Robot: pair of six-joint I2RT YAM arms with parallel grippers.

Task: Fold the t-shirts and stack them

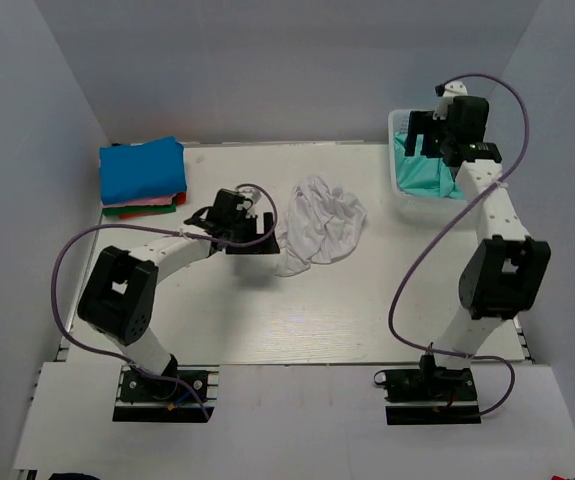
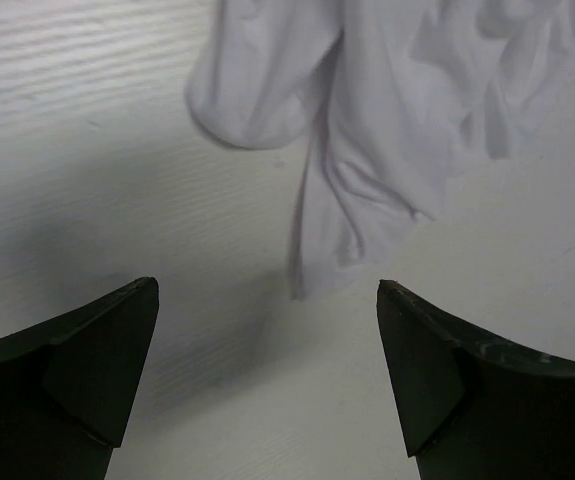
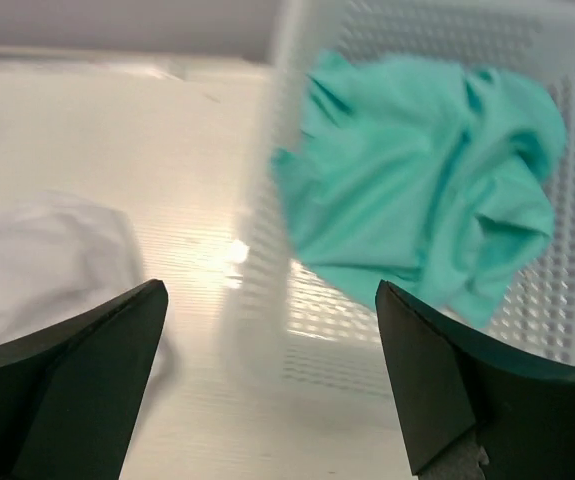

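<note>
Top view. The table [image 1: 297, 320] is closed in by grey walls on the left, far and right sides; the near edge carries the two arm bases. The widest bare surface is the near half, between and ahead of the bases. A folded stack [image 1: 143, 178], blue on top with pink, red and green edges showing beneath, fills the far-left corner close to the left wall. The basket [image 1: 422, 208] sits at the far-right edge, just beside the right wall, and holds a crumpled teal t-shirt [image 1: 422, 175]. A crumpled white t-shirt [image 1: 319, 222] lies on the table near mid-width, in the far half, apart from both the stack and the basket.

Left arm: elbow bent near the left edge, forearm reaching low toward the centre. The left gripper [image 1: 259, 238] lies just beside the white shirt's left edge.

Right arm: extended from its base toward the far side, wrist raised. The right gripper [image 1: 425, 140] is over the basket's far end.

Left wrist view. The left gripper [image 2: 267, 288] has its fingers wide apart, with nothing clamped. A fold of the white t-shirt [image 2: 367, 130] hangs toward the gap, bare table around it.

Right wrist view. The right gripper [image 3: 270, 290] has its fingers wide apart and holds nothing. Beyond them are the basket [image 3: 567, 300] wall, the teal t-shirt [image 3: 427, 200] inside it, and the white t-shirt [image 3: 47, 260] at the left.
</note>
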